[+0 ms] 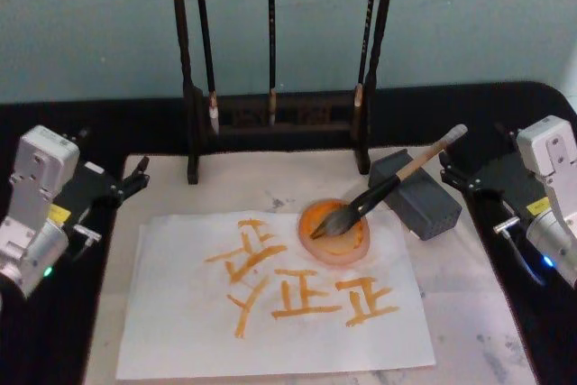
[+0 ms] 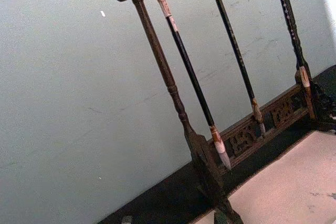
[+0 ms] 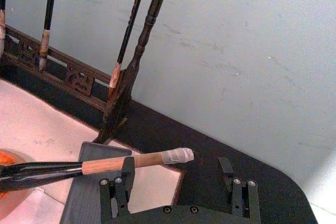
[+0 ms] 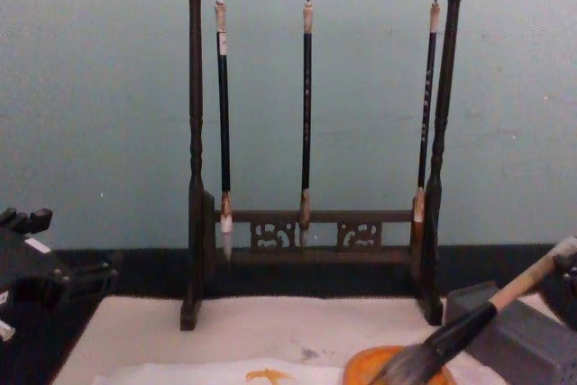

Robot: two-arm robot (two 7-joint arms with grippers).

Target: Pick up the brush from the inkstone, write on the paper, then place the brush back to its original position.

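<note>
One brush (image 1: 388,188): pale wood shaft, black lower section, bushy grey tuft, whitish cap. Its tuft lies in one round orange dish (image 1: 338,250); its shaft is propped aslant on one grey block (image 1: 433,209). One thin whitish paper (image 1: 270,331), orange-stroked, on a cream mat (image 1: 469,286). One dark carved rack (image 4: 194,178) with three slim black brushes (image 4: 306,105) hanging. Left claw (image 1: 110,151) and right claw (image 1: 475,152): black prongs spread, empty, at the black bench's (image 1: 523,101) sides.

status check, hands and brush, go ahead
Left hand parked left of mat. Right hand open beside brush end, not gripping. Its bristles in orange dish, handle on grey block. Nothing blocking.
</note>
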